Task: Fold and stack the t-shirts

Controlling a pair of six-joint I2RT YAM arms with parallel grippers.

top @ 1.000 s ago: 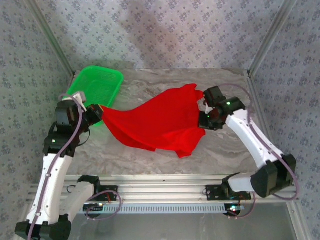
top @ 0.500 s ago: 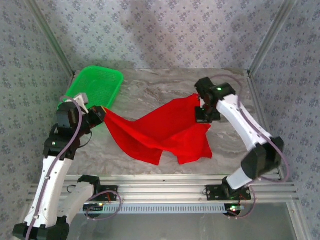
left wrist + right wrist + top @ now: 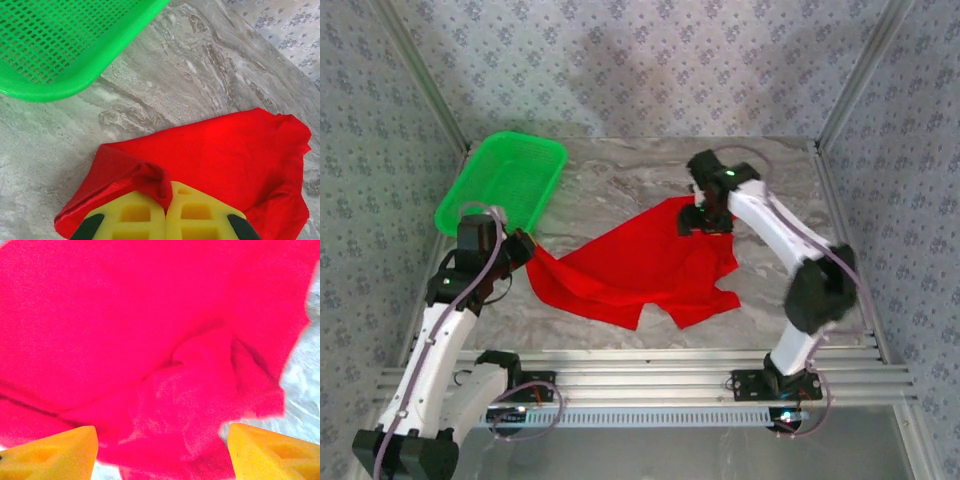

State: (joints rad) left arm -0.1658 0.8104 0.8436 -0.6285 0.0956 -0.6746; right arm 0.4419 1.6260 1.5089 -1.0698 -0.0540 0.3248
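on the grey marbled table (image 3: 620, 165), about midway from left to right: a bright red cloth t-shirt (image 3: 630, 270), spread loose and creased, with a plain red side up. reaches from the left gripper (image 3: 525, 250) to the right gripper (image 3: 705, 215), with two ragged flaps towards the near edge.

clamped on its left corner: the left gripper (image 3: 167, 192), yellow pads (image 3: 132, 215) pressed together, a fold of red cloth (image 3: 225, 145) bulging up between them.

over its far right edge: the right gripper (image 3: 160, 455), yellow fingertips (image 3: 50, 450) standing wide apart, with rumpled cloth (image 3: 125, 330) below and between them, not pinched. cannot tell whether touching.

at the far left: a bright green plastic mesh basket (image 3: 500, 180), near the left gripper, apart from the shirt.
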